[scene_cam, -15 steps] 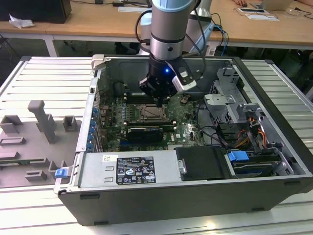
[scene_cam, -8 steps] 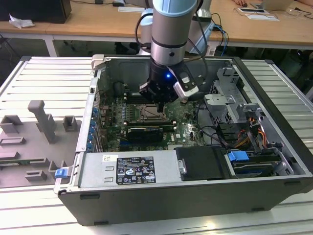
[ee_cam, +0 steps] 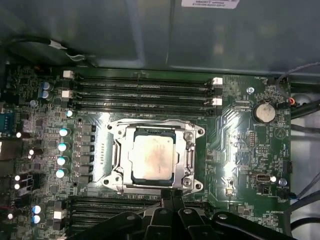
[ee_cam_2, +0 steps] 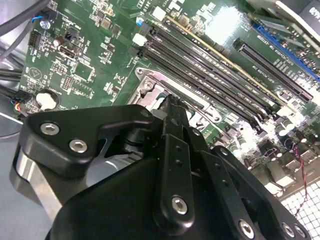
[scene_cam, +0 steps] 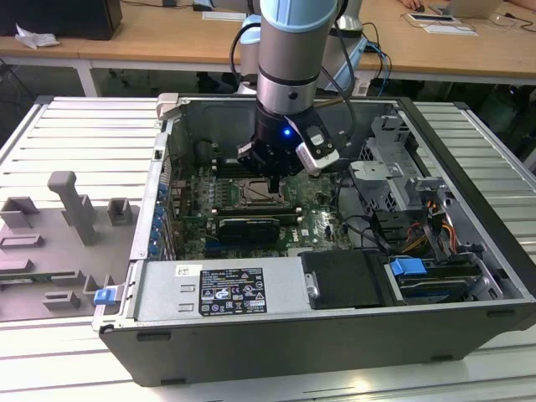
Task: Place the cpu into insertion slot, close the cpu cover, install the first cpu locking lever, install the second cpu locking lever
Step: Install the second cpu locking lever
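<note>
Worked on a ribbed pale metal bench [scene_cam: 75, 134], with wooden desks [scene_cam: 167, 38] behind. Found the small flat square cpu [ee_cam: 154, 157] with its silvery-grey metal top lying level in the socket, near the middle of the green motherboard [ee_cam: 240, 150]. Saw the thin silvery metal cpu cover [ee_cam: 189, 150] lying flat around it, framing the chip top through its square opening. Could not tell from either wrist view how the locking levers stood. Noted the black gripper [ee_cam: 170, 196] just beside the socket's edge, fingertips pressed together with nothing pinched between them, touching no part of the chip's top; seen likewise in the second wrist view [ee_cam_2: 172, 107] and hanging above the socket in the exterior view [scene_cam: 272, 172]. Counted long black memory slots [ee_cam: 142, 90] along the far side of the socket, blue-topped capacitors [ee_cam: 62, 147] to one side, a round silver coin battery [ee_cam: 264, 111] further out. Had all this inside an open dark grey computer case [scene_cam: 335, 352] lying on its side.
</note>
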`<state>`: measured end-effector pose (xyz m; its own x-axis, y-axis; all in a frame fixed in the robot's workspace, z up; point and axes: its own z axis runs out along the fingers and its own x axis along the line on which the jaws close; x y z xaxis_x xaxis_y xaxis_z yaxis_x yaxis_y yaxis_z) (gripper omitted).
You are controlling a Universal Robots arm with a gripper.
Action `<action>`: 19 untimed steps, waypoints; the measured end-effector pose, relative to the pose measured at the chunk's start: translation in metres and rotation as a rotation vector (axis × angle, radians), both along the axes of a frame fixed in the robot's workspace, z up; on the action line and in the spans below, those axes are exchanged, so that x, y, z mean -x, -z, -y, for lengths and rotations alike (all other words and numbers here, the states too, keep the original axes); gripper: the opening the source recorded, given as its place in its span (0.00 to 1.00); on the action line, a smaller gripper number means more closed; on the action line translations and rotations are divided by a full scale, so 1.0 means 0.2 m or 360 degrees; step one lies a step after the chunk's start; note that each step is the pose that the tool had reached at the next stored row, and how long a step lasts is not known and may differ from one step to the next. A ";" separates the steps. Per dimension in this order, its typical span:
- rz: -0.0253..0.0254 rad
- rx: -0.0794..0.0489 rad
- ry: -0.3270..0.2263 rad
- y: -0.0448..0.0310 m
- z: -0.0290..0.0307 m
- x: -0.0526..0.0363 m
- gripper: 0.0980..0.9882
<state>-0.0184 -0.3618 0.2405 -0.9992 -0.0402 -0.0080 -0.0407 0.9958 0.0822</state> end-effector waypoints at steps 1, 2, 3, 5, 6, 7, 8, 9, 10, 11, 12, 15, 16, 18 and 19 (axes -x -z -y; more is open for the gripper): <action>0.00000 0.0000 0.0000 0.001 0.003 0.004 0.01; -0.00001 0.0000 0.0000 0.001 0.014 0.008 0.01; -0.00001 0.0000 0.0000 0.001 0.028 0.013 0.01; 0.00000 0.0000 0.0000 0.002 0.043 0.027 0.01; -0.00002 -0.0001 0.0000 0.001 0.046 0.042 0.01; -0.00001 -0.0003 0.0000 0.002 0.049 0.060 0.01; -0.00001 -0.0005 0.0000 0.002 0.050 0.070 0.01; -0.00002 -0.0006 0.0000 0.002 0.051 0.081 0.01; 0.00001 -0.0007 0.0000 0.004 0.051 0.100 0.01; 0.00001 -0.0008 0.0000 0.006 0.051 0.111 0.01; 0.00000 -0.0008 0.0000 0.011 0.051 0.125 0.01; -0.00001 -0.0009 -0.0001 0.055 0.051 0.151 0.01; -0.00004 -0.0019 -0.0001 0.065 0.052 0.160 0.01; -0.00001 -0.0110 -0.0001 0.069 0.079 0.170 0.01; -0.00001 -0.0126 -0.0001 0.069 0.097 0.174 0.01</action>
